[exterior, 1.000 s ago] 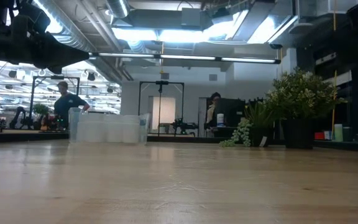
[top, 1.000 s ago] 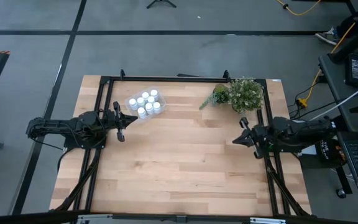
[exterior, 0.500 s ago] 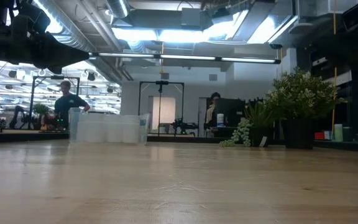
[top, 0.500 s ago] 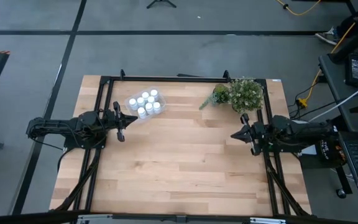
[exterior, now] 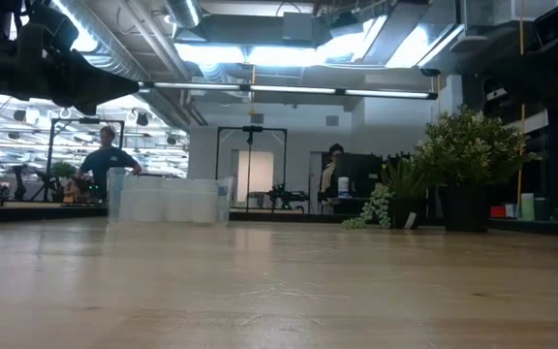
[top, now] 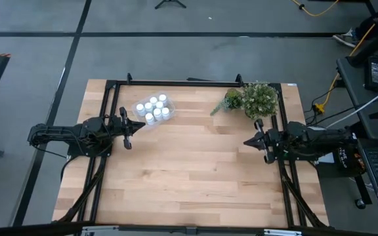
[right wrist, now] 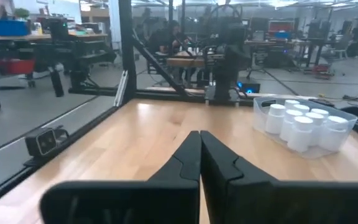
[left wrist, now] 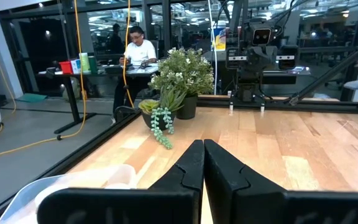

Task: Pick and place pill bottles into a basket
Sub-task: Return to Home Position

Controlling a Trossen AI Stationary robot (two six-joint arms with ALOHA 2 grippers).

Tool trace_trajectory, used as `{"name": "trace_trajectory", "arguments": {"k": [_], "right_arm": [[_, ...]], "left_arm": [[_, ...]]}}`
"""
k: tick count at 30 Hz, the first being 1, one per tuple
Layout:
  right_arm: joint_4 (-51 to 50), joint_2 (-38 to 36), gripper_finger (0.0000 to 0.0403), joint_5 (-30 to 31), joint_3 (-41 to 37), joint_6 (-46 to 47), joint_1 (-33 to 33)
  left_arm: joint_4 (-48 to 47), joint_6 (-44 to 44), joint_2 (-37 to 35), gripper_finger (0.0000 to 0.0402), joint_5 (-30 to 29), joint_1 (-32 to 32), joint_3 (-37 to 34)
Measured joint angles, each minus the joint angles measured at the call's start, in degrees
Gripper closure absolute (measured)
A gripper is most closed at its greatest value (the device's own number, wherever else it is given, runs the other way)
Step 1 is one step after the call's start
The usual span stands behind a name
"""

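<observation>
Several white pill bottles [top: 152,109] stand upright, caps up, inside the clear basket [top: 138,117], which rests on the table at the far left. The right wrist view shows the same bottles [right wrist: 302,124] within the basket's wall [right wrist: 263,121]. My left gripper [top: 141,124] hovers shut and level just near-left of the basket, its fingers [left wrist: 203,149] pointing across the table. My right gripper [top: 246,141] is shut too, level at the table's right side, and points toward the left [right wrist: 199,140]. Neither one holds anything.
A green potted plant [top: 253,98] stands at the far right of the table, with trailing stems [left wrist: 161,127] on the wood. A black frame [top: 176,83] borders the far and side edges. Bare wood [top: 189,170] spans the middle and the near side.
My right gripper has swung a little toward the table's far edge, staying shut and level. The bottles and basket have kept their place.
</observation>
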Motion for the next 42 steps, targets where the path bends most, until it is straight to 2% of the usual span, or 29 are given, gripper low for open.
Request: {"name": "trace_trajectory", "arguments": {"k": [7, 42], "right_arm": [[-0.4, 0.0, 0.0398, 5.7, 0.0, -0.2, -0.2], [-0.5, 0.0, 0.0398, 5.9, 0.0, 0.1, -0.2]], "left_arm": [[0.0, 0.0, 0.0, 0.0395, 0.0, 0.0, 0.0], [0.0, 0.0, 0.0, 0.0395, 0.0, 0.0, 0.0]]}}
